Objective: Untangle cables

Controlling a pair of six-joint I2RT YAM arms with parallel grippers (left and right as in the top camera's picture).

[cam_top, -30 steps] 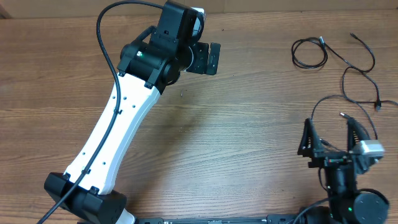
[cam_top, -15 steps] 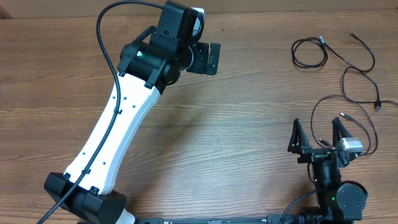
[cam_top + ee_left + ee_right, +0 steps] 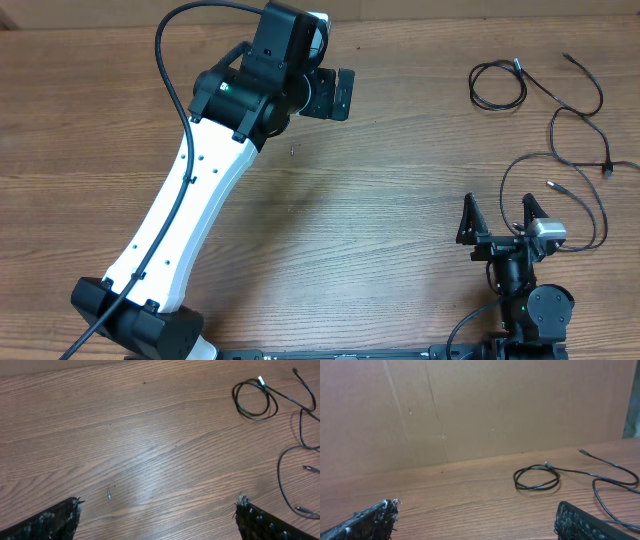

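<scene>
The right gripper (image 3: pixel 497 222) has been lowering toward the table over the last second, sliding down and a little leftward along the near edge of the table (image 3: pixel 400 200). Its fingers are spread wide with nothing between them. A moment ago the thin loop of the cables (image 3: pixel 555 190) sat right over its fingertips; now that loop lies just ahead of and to the right of the fingers, apparently untouched and unmoved.

From the right wrist view, the small coiled loop (image 3: pixel 537 478) lies well ahead of the open fingers, a little right of centre, with a long strand trailing off to the right.

The left gripper (image 3: pixel 332 93) hasn't budged. It hangs far to the left of the cords, fingers wide apart and empty; in its own camera the coil (image 3: pixel 255 397) sits up at the far right, well beyond the right fingertip (image 3: pixel 250 510). A tiny screw (image 3: pixel 108 493) lies on the wood between its fingers.

To my eye no strand is held right now. The cords look spread out and largely free of knots already.
</scene>
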